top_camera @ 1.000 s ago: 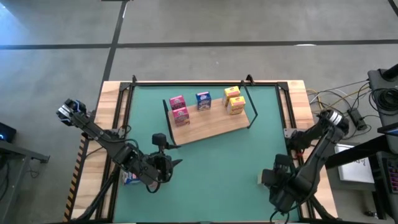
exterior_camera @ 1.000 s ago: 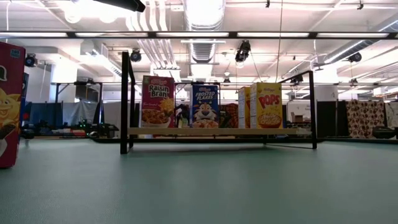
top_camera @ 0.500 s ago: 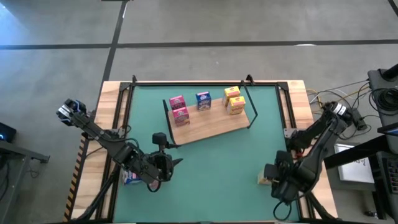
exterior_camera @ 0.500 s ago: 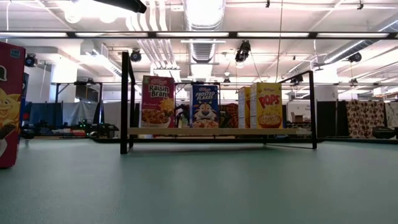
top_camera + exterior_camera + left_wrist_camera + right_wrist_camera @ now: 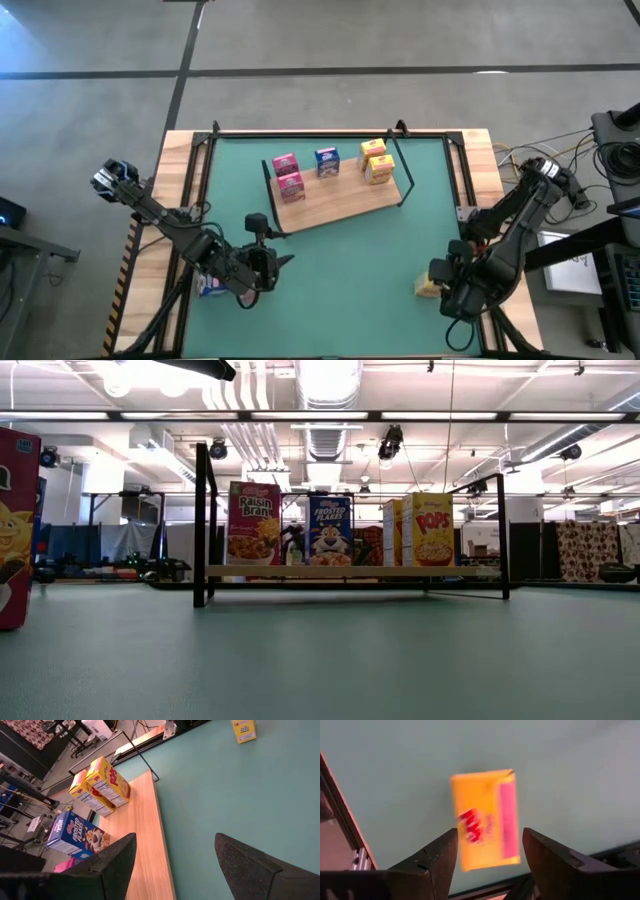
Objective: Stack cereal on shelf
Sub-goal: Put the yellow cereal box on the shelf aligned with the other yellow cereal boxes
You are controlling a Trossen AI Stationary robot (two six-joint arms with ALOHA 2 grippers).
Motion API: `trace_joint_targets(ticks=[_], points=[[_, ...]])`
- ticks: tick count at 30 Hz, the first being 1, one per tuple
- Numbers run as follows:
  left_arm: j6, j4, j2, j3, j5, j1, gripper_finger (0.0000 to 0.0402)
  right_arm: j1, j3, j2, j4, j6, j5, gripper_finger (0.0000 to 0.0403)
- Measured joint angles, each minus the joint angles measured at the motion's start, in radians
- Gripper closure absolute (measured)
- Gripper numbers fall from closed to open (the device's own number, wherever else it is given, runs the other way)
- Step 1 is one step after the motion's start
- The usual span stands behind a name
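Counting five cereal boxes on the shelf, the job looks about half done, with the right gripper open above a loose yellow box lying on the mat near the table's right edge.

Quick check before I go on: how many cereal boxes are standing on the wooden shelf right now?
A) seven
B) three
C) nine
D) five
D: the high view shows two pink boxes, one blue box and two yellow boxes on the shelf; a third yellow box lies on the mat under the right gripper.
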Motion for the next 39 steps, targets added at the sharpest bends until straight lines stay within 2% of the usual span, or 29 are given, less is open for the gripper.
trace_joint_targets(ticks=[8,13,17,29,39], points=[[0.000,0.003,0.000,-0.002,0.000,0.000,0.0150,-0.007,0.015,0.047,-0.012,0.076,0.020,0.0144],[0.000,0.004,0.000,-0.002,0.000,0.000,0.0150,-0.021,0.017,0.074,0.016,0.038,-0.060,0.0112],[-0.002,0.006,0.000,-0.002,0.000,0.000,0.0150,-0.020,0.016,0.061,0.004,0.048,-0.076,0.0097],[-0.007,0.006,0.000,-0.003,0.000,0.000,0.0150,-0.020,0.014,0.018,-0.002,0.057,-0.075,0.0096],[-0.018,0.006,0.000,-0.003,0.000,0.000,0.0150,-0.020,0.014,0.034,-0.009,-0.072,-0.072,0.0096]])
